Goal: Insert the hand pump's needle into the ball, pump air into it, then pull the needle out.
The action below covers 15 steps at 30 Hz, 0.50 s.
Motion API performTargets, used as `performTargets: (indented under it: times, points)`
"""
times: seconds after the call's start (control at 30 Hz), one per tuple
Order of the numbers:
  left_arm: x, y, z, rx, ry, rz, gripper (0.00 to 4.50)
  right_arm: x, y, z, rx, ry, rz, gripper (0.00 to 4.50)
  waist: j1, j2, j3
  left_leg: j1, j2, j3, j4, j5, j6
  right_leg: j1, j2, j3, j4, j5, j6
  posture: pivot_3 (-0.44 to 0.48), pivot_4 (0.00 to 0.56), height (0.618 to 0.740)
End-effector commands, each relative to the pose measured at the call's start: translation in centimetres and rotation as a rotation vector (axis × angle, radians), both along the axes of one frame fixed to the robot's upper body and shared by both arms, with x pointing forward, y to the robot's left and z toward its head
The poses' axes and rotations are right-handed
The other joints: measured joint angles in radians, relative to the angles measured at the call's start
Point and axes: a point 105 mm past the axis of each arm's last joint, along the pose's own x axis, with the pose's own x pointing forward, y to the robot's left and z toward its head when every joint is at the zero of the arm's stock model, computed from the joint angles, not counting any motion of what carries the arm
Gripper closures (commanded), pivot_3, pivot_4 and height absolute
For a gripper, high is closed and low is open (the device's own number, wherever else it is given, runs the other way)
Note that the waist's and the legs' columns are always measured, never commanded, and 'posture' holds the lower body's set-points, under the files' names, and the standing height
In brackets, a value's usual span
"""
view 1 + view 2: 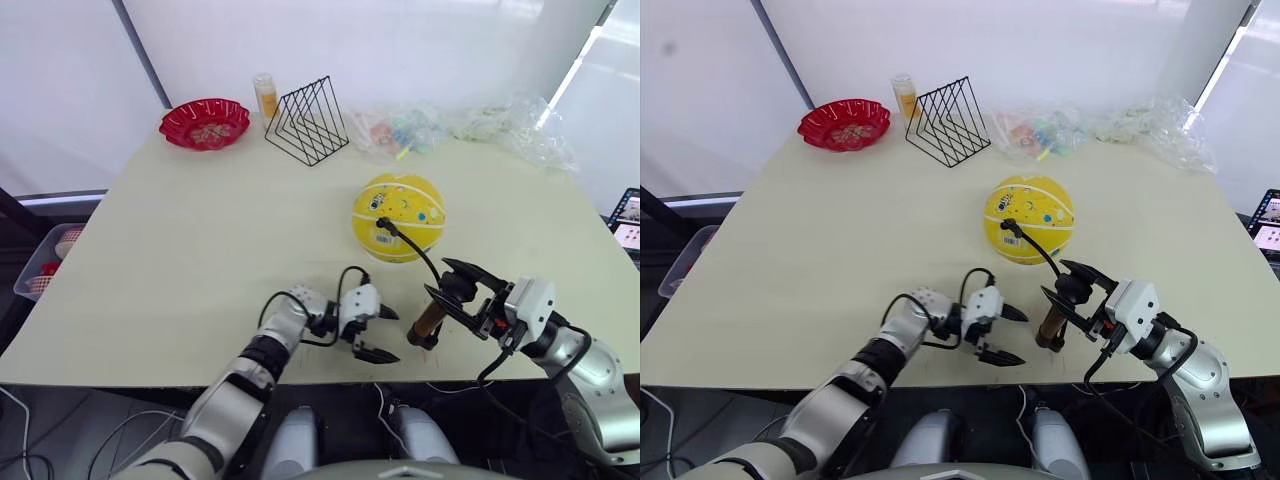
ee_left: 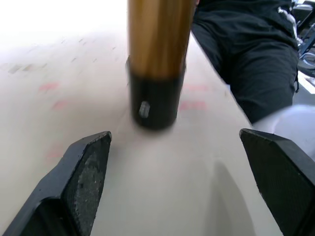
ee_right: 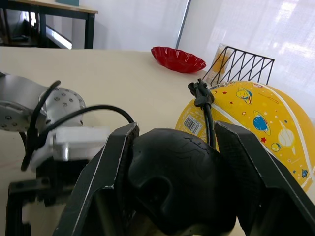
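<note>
Lower centre of the frame: left gripper [image 1: 379,333] rests low over the worktop [image 1: 200,240], fingers [image 2: 86,172] spread wide, holding nothing. Just right of it, the hand pump [image 1: 428,320] stands upright on the worktop; right gripper [image 1: 462,288] has its fingers clamped around the black T-handle [image 3: 177,182]. The hose [image 1: 415,250] runs up to the yellow ball [image 1: 400,216] at centre right, its fitting [image 3: 199,93] seated on the ball's surface.

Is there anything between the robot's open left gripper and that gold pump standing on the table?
No. In the left wrist view, only bare table separates the open left gripper from the hand pump.
</note>
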Motion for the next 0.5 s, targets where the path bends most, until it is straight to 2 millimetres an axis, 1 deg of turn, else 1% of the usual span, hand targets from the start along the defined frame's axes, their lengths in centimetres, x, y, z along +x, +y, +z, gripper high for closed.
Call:
performTargets:
  times: [0.03, 0.1, 0.13, 0.17, 0.23, 0.27, 0.33, 0.37, 0.4, 0.5]
  points:
    - [0.1, 0.0, 1.1, -0.043, -0.023, -0.004, 0.0, -0.4, 0.2, -3.2, -0.034, 0.146, 0.012, 2.56, 0.004, 0.001, 0.001, -0.001, 0.0, 0.0, 0.0, 0.0, 0.0, 0.0, 0.0, 0.0, 0.0, 0.001, -0.001, 0.0, 0.15, 0.74]
    - [0.3, 1.9, 3.2, -0.111, -0.068, 0.008, 0.0, -0.4, 0.3, -2.7, -0.025, 0.133, 0.022, 2.56, 0.004, 0.002, 0.002, -0.002, -0.001, 0.001, 0.0, 0.0, 0.0, -0.001, -0.001, 0.0, 0.0, 0.001, -0.001, 0.0, 0.15, 0.74]
    - [0.3, 2.5, 3.9, -0.131, -0.083, 0.008, 0.0, -0.4, 0.4, -2.5, -0.022, 0.129, 0.025, 2.56, 0.003, 0.002, 0.002, -0.004, -0.001, 0.002, 0.0, 0.0, 0.0, -0.004, -0.002, 0.001, 0.0, 0.001, -0.002, 0.0, 0.15, 0.74]
    - [0.2, 2.9, 4.3, -0.141, -0.09, 0.008, 0.0, -0.4, 0.4, -2.4, -0.021, 0.127, 0.026, 2.56, 0.001, 0.002, 0.003, -0.005, -0.001, 0.002, 0.0, 0.0, 0.0, -0.005, -0.002, 0.002, 0.0, 0.002, -0.003, 0.0, 0.15, 0.74]
    - [0.1, 2.9, 4.5, -0.143, -0.088, 0.008, 0.0, -0.4, 0.4, -2.4, -0.021, 0.128, 0.027, 2.56, 0.004, 0.004, 0.004, -0.009, -0.001, 0.001, 0.001, 0.0, 0.0, -0.009, -0.001, 0.001, 0.002, 0.002, -0.004, 0.0, 0.15, 0.74]
    - [0.0, 3.8, 5.1, -0.158, -0.101, 0.016, 0.0, -0.4, 0.4, -1.9, -0.02, 0.117, 0.031, 2.56, 0.005, 0.006, 0.005, -0.009, -0.001, 0.001, 0.001, 0.0, 0.0, -0.009, -0.001, 0.001, 0.002, 0.002, -0.004, 0.0, 0.15, 0.74]
    - [-0.1, 4.9, 6.1, -0.175, -0.118, 0.026, 0.0, -0.4, 0.4, -1.4, -0.018, 0.104, 0.037, 2.56, 0.004, 0.008, 0.006, -0.009, -0.001, 0.001, 0.001, 0.0, 0.0, -0.008, -0.001, 0.0, 0.002, 0.002, -0.004, 0.0, 0.15, 0.74]
    - [-0.2, 6.1, 7.0, -0.19, -0.139, 0.037, 0.0, -0.3, 0.3, -0.7, -0.018, 0.087, 0.04, 2.56, 0.003, 0.008, 0.006, -0.009, -0.001, 0.001, 0.001, 0.0, 0.0, -0.009, -0.001, 0.001, 0.002, 0.002, -0.004, 0.0, 0.15, 0.74]
    - [-0.4, 6.8, 7.6, -0.198, -0.151, 0.043, 0.0, -0.3, 0.3, -0.3, -0.018, 0.077, 0.041, 2.56, 0.0, 0.008, 0.008, -0.009, -0.002, 0.001, 0.001, 0.0, 0.0, -0.009, 0.0, 0.001, 0.002, 0.002, -0.004, 0.0, 0.15, 0.74]
    - [-1.2, 8.1, 8.9, -0.211, -0.166, 0.05, 0.0, -0.3, 0.0, 0.8, -0.024, 0.056, 0.043, 2.56, 0.004, 0.012, 0.01, -0.01, -0.001, 0.001, 0.001, 0.0, 0.0, -0.01, 0.0, 0.0, 0.002, 0.002, -0.004, 0.0, 0.15, 0.74]
